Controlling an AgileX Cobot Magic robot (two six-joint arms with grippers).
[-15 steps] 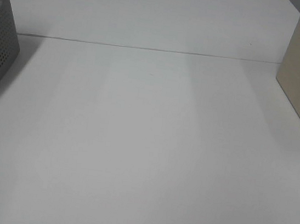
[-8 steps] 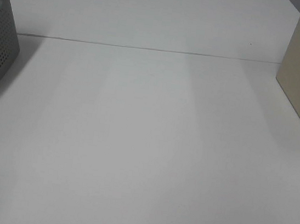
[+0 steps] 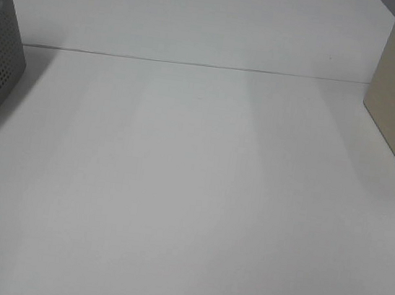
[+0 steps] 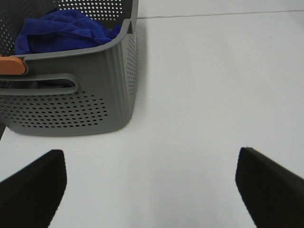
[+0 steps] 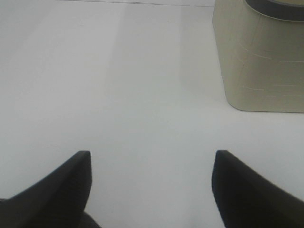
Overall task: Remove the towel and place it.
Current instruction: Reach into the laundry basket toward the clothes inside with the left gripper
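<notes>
the task looks barely begun: the towel (image 4: 61,29) lies bunched inside the grey perforated basket (image 4: 95,90) at the left edge of the table (image 3: 192,190). the left gripper (image 4: 152,185) hangs near the basket with its jaws wide apart and empty; the right gripper (image 5: 152,187) is likewise spread and empty, facing the beige box (image 5: 259,61) on the right. left to do: reach in, grasp the cloth, lift it out, set it down. the high camera shows neither arm nor the towel, only a cut-off slice of basket; where the towel should go is not marked, possibly the bare table.
</notes>
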